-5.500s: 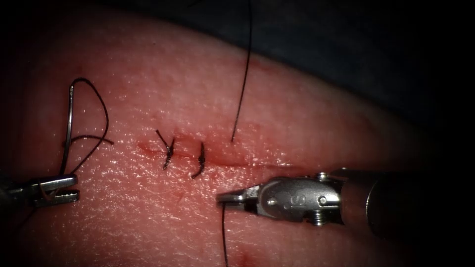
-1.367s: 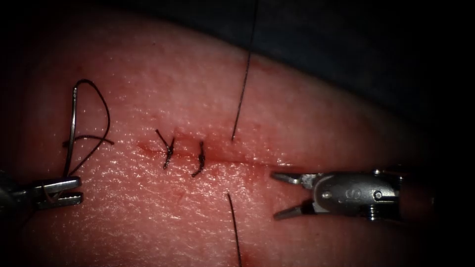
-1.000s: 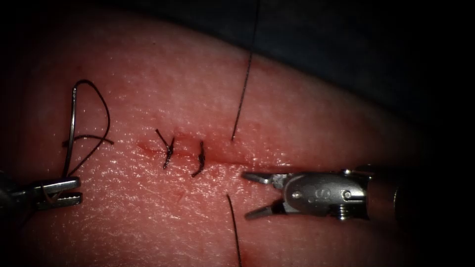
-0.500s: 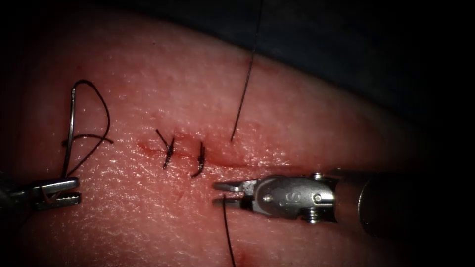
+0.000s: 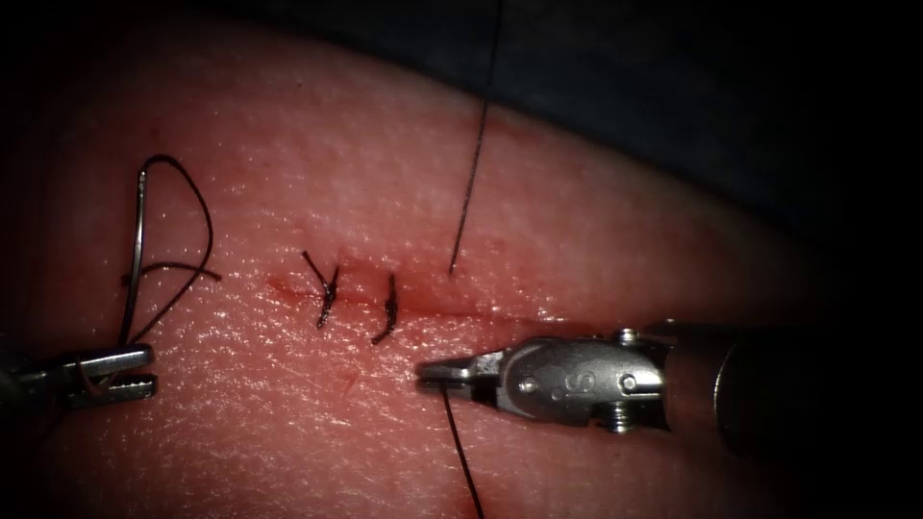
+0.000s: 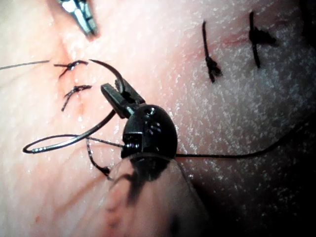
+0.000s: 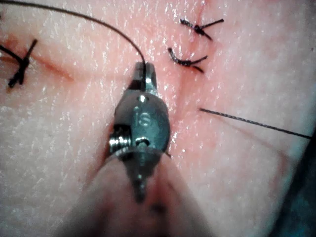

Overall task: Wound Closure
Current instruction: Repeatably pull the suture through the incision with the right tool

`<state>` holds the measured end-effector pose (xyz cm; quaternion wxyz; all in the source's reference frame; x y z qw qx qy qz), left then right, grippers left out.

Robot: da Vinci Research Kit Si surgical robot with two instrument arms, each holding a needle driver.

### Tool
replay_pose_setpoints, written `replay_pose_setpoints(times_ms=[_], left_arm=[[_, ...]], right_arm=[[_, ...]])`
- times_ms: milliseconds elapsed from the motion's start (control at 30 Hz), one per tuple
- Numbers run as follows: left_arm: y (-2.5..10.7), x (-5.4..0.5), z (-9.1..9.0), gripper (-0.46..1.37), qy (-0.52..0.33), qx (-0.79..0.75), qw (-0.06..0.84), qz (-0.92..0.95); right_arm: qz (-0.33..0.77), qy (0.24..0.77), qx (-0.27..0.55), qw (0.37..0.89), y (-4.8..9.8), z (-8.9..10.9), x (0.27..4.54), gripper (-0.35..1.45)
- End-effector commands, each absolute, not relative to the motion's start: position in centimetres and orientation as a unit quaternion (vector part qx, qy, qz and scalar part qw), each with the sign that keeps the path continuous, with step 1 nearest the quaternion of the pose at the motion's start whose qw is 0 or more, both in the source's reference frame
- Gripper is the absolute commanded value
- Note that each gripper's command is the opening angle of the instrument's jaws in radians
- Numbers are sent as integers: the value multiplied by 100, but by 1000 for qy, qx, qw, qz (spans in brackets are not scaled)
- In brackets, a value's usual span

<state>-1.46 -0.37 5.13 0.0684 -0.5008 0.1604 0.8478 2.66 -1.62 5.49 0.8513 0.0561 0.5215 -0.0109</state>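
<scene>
The right gripper (image 5: pixel 428 372) is clamped on the thread (image 5: pixel 460 452); the left gripper (image 5: pixel 144 370) grips the needle (image 5: pixel 135 250) near its tip, clear of the tissue (image 5: pixel 577 231).

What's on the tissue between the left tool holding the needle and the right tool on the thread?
Two tied stitches across the cut, seen in the endoscope view.
</scene>
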Motion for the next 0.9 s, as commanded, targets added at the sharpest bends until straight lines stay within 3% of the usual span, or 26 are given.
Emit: replay_pose_setpoints(times_ms=[33, 900], left_arm=[[-37, -147, 513, -35, 158, -501, 68, 848], [-37, -149, 513, -35, 159, -500, 68, 848]], right_arm=[[-15, 523, 57, 850, -166, 548, 265, -35], [-114, 496, 120, 852, -299, 475, 245, -35]])
